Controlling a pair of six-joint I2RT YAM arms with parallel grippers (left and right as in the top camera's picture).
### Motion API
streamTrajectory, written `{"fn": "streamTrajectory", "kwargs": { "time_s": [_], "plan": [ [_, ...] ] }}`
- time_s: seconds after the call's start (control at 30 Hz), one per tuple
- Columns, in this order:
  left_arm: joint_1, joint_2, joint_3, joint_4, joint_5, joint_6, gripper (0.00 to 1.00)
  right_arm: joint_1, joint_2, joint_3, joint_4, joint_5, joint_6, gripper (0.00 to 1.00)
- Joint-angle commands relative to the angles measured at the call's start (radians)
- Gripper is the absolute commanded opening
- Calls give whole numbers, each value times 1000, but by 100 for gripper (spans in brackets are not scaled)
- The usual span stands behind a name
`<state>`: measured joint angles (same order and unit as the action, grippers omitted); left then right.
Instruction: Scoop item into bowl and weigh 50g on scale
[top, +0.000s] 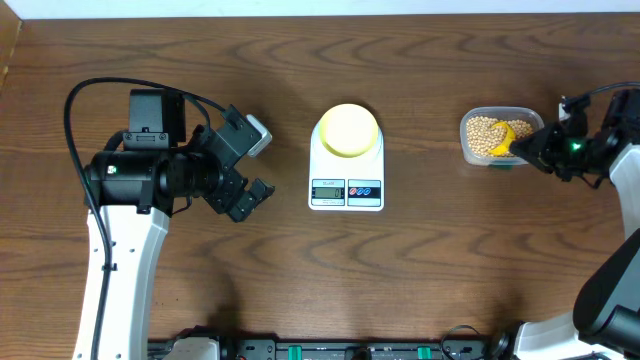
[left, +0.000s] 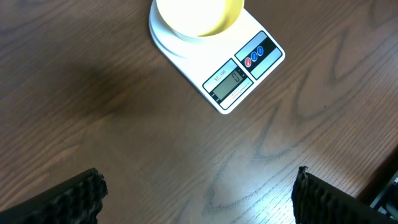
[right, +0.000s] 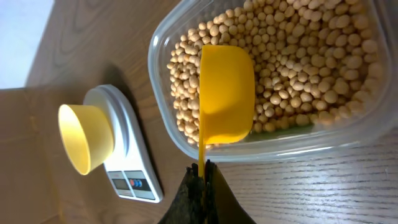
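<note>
The pale-yellow bowl (top: 347, 130) stands on the white scale (top: 346, 190) at the table's middle; both also show in the left wrist view, bowl (left: 199, 15) and scale (left: 239, 78), and in the right wrist view, bowl (right: 84, 137) and scale (right: 127, 168). The beige beans (top: 483, 133) fill a clear tub (top: 470, 150) at the right. My right gripper (top: 528, 146) is shut on the handle of a bright yellow scoop (right: 225, 93), whose cup lies on the beans (right: 298, 68). My left gripper (top: 245, 170) is open and empty, left of the scale.
The clear tub's rim (right: 261, 152) lies between my right gripper (right: 202, 174) and the beans. Bare brown wood lies under my left gripper (left: 199, 193). The table's far edge runs along the top of the overhead view.
</note>
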<state>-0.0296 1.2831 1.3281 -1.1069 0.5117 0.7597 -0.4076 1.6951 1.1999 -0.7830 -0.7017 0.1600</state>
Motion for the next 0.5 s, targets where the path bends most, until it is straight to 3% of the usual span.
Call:
{"fn": "streamTrajectory", "kwargs": {
  "time_s": [0.0,0.47],
  "plan": [
    [4,2,0,-3,12,6,98,-37,9,-5,-1,-68,-1,1],
    [4,2,0,-3,12,6,98,-179,9,-5,-58,-223,-97,1]
  ]
}}
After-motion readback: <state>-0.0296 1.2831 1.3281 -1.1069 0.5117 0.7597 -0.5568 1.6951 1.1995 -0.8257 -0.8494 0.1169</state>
